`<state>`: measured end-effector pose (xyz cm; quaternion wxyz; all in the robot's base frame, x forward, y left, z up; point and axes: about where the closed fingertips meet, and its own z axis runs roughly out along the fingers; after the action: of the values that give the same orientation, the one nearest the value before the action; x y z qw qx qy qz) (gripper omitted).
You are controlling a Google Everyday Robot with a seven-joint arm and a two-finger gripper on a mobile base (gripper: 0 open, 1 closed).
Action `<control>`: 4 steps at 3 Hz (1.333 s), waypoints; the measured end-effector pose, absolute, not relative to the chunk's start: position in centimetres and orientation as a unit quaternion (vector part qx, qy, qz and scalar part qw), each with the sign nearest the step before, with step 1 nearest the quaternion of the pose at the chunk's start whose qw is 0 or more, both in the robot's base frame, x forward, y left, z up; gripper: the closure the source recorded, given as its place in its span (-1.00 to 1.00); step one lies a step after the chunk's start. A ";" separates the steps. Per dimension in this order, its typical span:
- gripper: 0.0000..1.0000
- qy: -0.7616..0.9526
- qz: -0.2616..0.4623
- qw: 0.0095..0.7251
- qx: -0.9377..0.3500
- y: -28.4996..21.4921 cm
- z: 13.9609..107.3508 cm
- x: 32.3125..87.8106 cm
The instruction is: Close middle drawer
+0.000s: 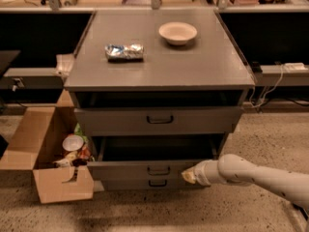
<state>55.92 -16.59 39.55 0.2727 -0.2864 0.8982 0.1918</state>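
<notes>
The grey cabinet (159, 66) has three drawers. The middle drawer (140, 169) is pulled out, its dark inside showing, with a low flat front and a small dark bar handle (159, 170) at centre. The top drawer (159, 120) above it stands out a little too. The lowest drawer (145, 183) shows just under the middle one. My gripper (186, 176) is at the end of the white arm that comes in from the lower right. It rests against the right part of the middle drawer's front, to the right of the handle.
A white bowl (177, 32) and a foil packet (124, 51) lie on the cabinet top. An open cardboard box (43, 151) with cans and rubbish stands on the floor at the cabinet's left. Cables and a power strip (289, 67) lie at the right. Speckled floor lies in front.
</notes>
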 end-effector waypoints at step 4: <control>1.00 0.891 0.188 0.285 -0.300 -17.0 40.1 59.4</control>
<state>59.43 -16.96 40.13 0.2850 -0.3003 0.8906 0.1885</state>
